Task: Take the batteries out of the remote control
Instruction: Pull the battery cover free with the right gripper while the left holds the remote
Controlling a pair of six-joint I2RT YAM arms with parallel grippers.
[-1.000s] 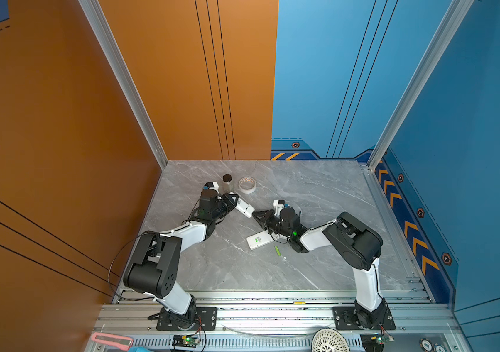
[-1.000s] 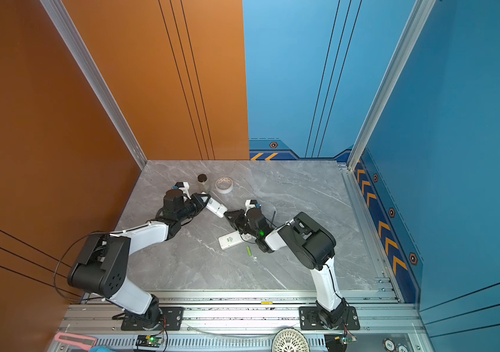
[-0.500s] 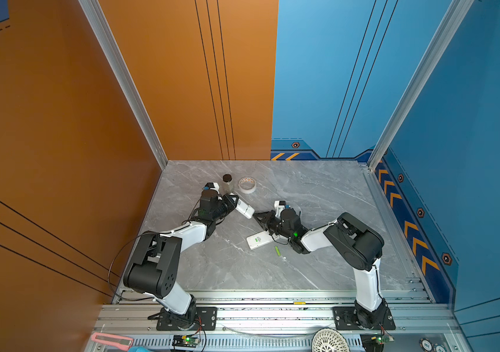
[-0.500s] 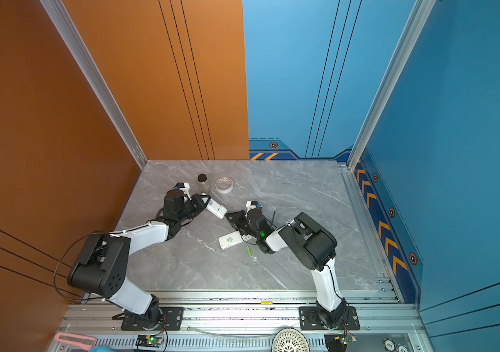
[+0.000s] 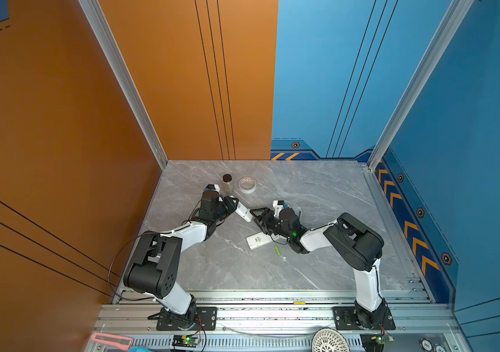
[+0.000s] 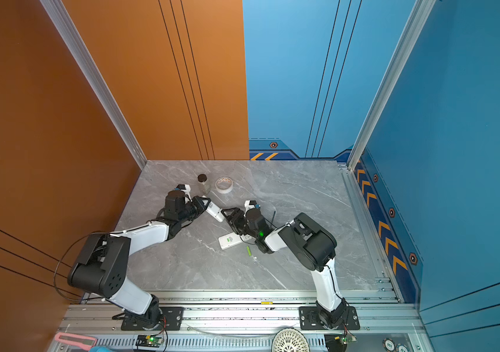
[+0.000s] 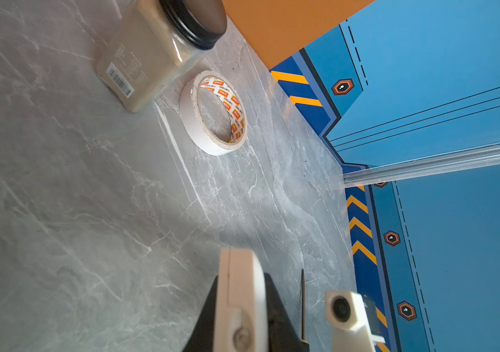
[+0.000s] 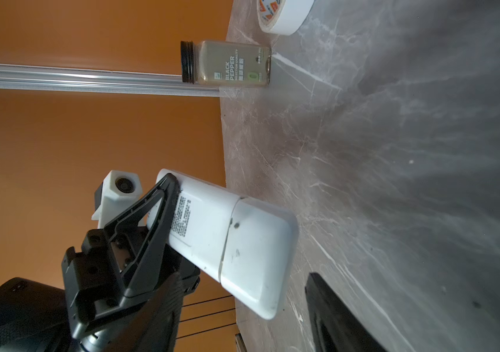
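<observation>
The green battery lies loose on the desk, just beside a white unit that lies with its green label up. It is close to my right forearm, and both top views show it apart from either gripper. Farther back, my left gripper pinches the remote by one end, holding it on a slant toward the middle of the desk. In the right wrist view, one left finger lies across the remote's back next to a printed label. A seam crosses the casing nearer the free end. My right gripper sits at that free end with its jaws spread, gripping nothing. Whether a finger touches the casing I cannot tell. Toward the back wall, a pepper jar stands upright with a tape roll just beside it, both well apart from the battery.
</observation>
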